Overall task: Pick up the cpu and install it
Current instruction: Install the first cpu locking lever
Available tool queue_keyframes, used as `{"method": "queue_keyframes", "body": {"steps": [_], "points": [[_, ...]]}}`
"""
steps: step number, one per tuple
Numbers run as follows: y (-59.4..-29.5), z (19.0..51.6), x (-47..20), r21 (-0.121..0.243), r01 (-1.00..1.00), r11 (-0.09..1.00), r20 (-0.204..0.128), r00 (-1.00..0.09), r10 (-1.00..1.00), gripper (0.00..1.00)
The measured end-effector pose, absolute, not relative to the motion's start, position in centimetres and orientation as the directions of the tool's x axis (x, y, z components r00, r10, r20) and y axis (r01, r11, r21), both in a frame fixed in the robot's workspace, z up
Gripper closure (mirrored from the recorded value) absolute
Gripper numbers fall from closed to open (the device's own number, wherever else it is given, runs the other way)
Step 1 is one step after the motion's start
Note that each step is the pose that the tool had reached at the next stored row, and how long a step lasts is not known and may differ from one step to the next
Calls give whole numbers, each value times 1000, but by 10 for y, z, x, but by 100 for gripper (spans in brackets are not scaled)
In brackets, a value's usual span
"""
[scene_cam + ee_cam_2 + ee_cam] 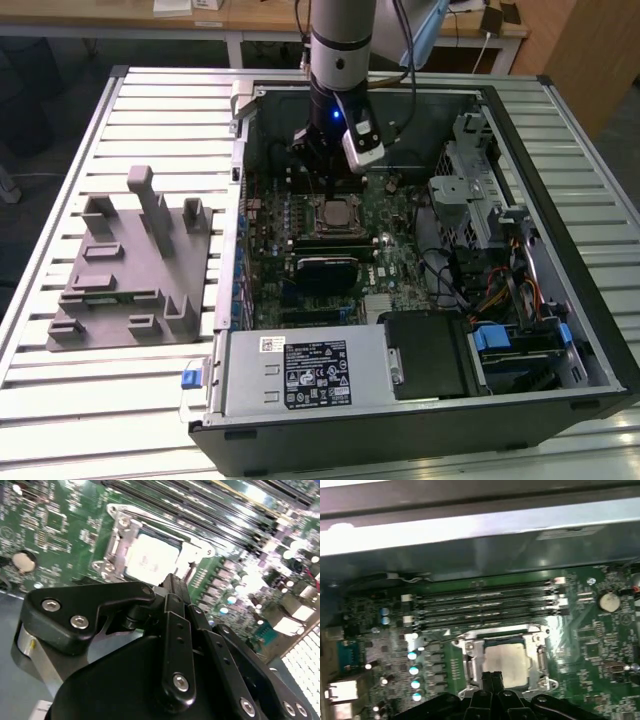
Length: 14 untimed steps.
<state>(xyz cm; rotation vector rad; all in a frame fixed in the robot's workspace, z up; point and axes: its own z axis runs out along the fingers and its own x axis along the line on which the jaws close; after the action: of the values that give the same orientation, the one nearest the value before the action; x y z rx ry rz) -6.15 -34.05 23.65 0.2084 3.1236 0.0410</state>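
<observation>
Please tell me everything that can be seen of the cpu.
The cpu is a flat square chip with a pale silver metal top. It lies level in the metal-framed motherboard socket, in the open computer case. The shut gripper hangs over one edge of it; whether they touch cannot be told.

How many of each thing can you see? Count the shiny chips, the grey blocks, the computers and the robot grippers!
cpu: 1
grey block: 1
computer case: 1
gripper: 1
Total: 4
</observation>
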Motion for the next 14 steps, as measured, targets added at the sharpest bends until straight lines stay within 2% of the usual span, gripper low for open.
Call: {"method": "queue_keyframes", "body": {"steps": [14], "points": [[-340, 236, -107, 28, 133, 991, -14, -991, 133, 89]]}}
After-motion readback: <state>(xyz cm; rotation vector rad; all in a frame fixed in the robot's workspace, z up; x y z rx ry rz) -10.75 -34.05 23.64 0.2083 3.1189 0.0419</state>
